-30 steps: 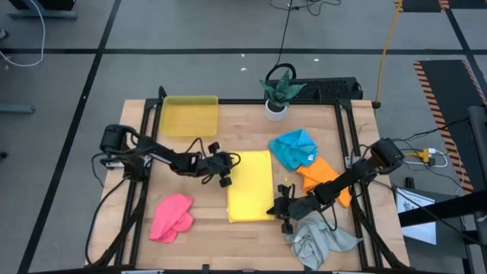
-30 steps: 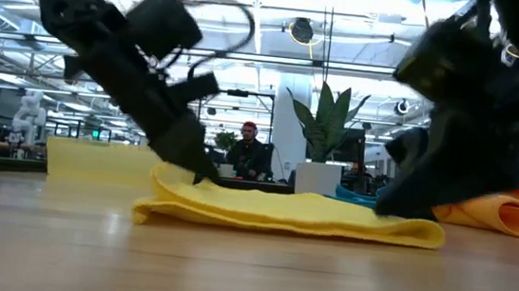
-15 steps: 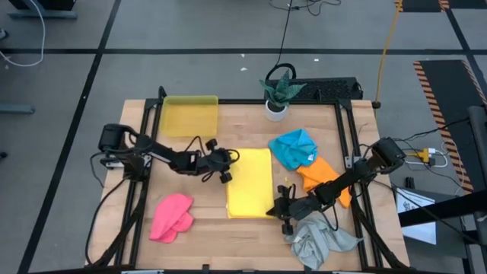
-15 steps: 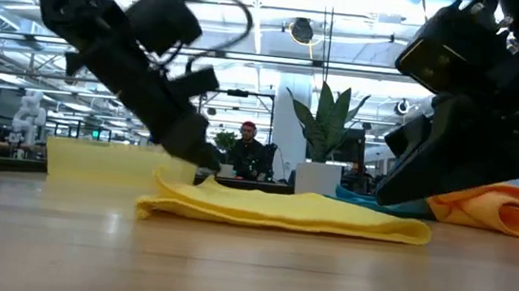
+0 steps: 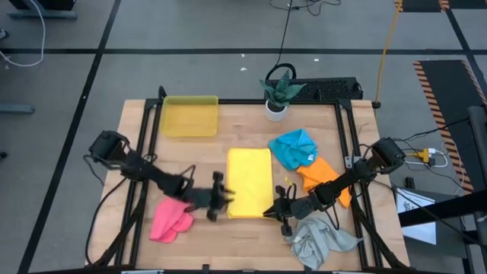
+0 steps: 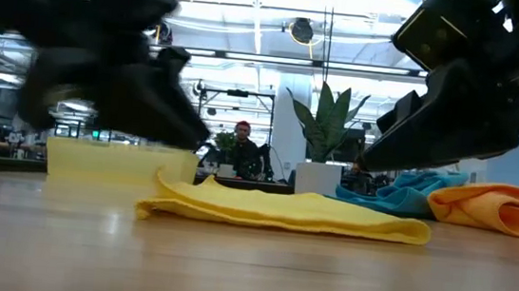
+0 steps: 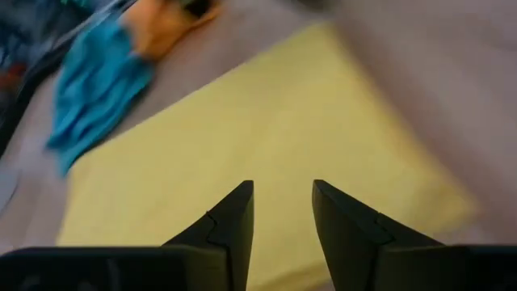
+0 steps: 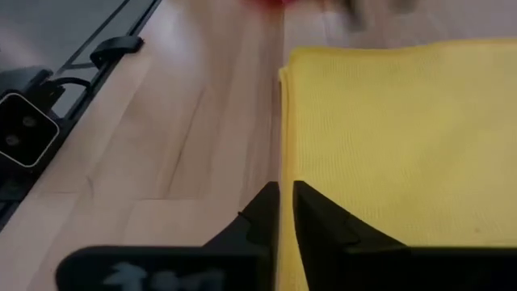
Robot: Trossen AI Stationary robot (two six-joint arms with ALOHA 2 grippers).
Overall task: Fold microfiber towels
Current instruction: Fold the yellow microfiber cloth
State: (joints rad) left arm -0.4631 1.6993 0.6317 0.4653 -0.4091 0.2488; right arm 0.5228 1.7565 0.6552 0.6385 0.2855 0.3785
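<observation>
**A:** Where does your cloth lie?

**B:** Your soft yellow microfiber towel (image 5: 249,183) lies folded into a flat rectangle at the middle of the pale wooden table (image 5: 190,156), one layer doubled over the other, as the low view shows. Your left gripper (image 5: 218,196) sits at the corner of it nearest the crumpled pink microfiber towel (image 5: 170,218). Its two dark fingers (image 7: 229,229) stand apart with a clear gap, and you have nothing between them; the wrist view shows them above the yellow cloth.

**A:** And your other arm?

**B:** Your right gripper (image 5: 275,211) is at the opposite near corner, just beside the towel's edge and lifted off the table. Its fingers (image 8: 260,212) are almost together, only a thin slit between them, and you grip no cloth there.

**A:** What lies around them?

**B:** You have the bright blue microfiber towel (image 5: 294,148) bunched beside the yellow one, the orange microfiber towel (image 5: 323,178) touching it, and the light grey microfiber towel (image 5: 319,240) heaped near the table's front edge under your right arm. The rigid translucent yellow plastic tray (image 5: 189,116) stands at a far corner, a small potted plant in a white pot (image 5: 278,95) farther along that edge.
</observation>
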